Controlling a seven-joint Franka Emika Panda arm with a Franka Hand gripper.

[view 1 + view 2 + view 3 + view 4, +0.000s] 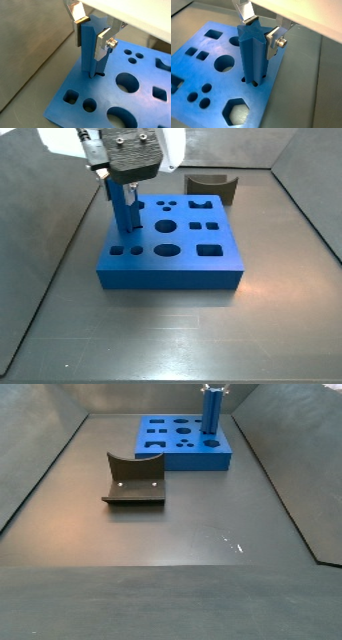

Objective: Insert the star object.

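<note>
Fingers: two flat silver plates squeeze the top of the star object from both sides, as both wrist views show.
Gripper: the gripper hangs over one edge of the blue block, tight on the peg. In a side view its dark body sits right above the peg.
Star object: the star object is a tall blue peg with ridges. It stands straight up. Its bottom tip is on top of a small hole near the edge of the block, turned out of line with it, and all of it sticks out above the block.
Blue block: the blue block lies flat on the floor and has many holes in its top.
Holes: round, square and six-sided holes all look empty. The hole under the peg has nothing in it yet either.
Step now: I think the peg is over the hole but not lined up, so it has not started to go in. It is not pushed down yet.
Next move: I think the peg needs a slow push straight down, with its ridges lined up with the hole, so it does not get stuck.
Other thing: a dark grey curved piece sits on the floor, close to the block.
</note>
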